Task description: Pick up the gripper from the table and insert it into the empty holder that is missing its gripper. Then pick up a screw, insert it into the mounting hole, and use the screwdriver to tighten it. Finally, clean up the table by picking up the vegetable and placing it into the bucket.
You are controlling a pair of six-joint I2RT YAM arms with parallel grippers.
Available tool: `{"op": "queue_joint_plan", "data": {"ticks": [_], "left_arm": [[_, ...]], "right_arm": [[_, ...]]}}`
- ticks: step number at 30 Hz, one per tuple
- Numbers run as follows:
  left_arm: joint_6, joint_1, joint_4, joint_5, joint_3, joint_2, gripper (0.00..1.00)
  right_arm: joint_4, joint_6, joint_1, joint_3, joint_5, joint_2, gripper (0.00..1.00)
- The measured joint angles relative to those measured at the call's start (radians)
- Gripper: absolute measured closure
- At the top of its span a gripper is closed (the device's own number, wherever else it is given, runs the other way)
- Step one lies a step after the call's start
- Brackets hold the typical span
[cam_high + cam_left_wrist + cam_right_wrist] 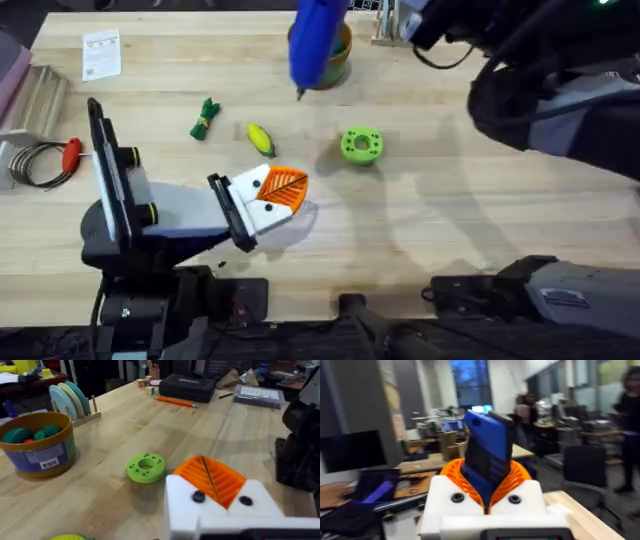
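Note:
My right gripper [487,477] is shut on the blue screwdriver [487,447], which it holds up in the air. In the overhead view the screwdriver [318,40] hangs over the far middle of the table, bit pointing down, in front of the orange-rimmed bucket [340,58]. My left gripper [285,190] rests low over the near middle of the table, its orange fingers [212,480] pressed together with nothing between them. A yellow vegetable [260,138] and a green vegetable [205,118] lie beyond it. The bucket [37,445] holds green and red pieces. The orange fingers on my left arm sit in white holders with black screws.
A green round disc [361,145] with holes lies right of the yellow vegetable. A red-handled tool [72,155] and a wire coil sit at the left edge, a paper sheet [100,52] far left. A disc rack [72,400] and a black case [190,387] stand farther off.

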Motion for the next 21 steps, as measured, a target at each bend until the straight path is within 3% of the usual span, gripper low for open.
{"op": "queue_joint_plan", "data": {"ticks": [3, 11, 21], "left_arm": [[0.0, 0.0, 0.0, 0.0, 0.0, 0.0, 0.996], [0.0, 0.0, 0.0, 0.0, 0.0, 0.0, 0.996], [0.0, 0.0, 0.0, 0.0, 0.0, 0.0, 0.996]], "right_arm": [[0.091, 0.049, 0.03, 0.0, -0.026, 0.028, 0.979], [0.101, 0.101, 0.097, 0.0, -0.075, 0.063, 0.979], [0.102, 0.051, 0.165, 0.0, -0.157, 0.065, 0.979]]}}
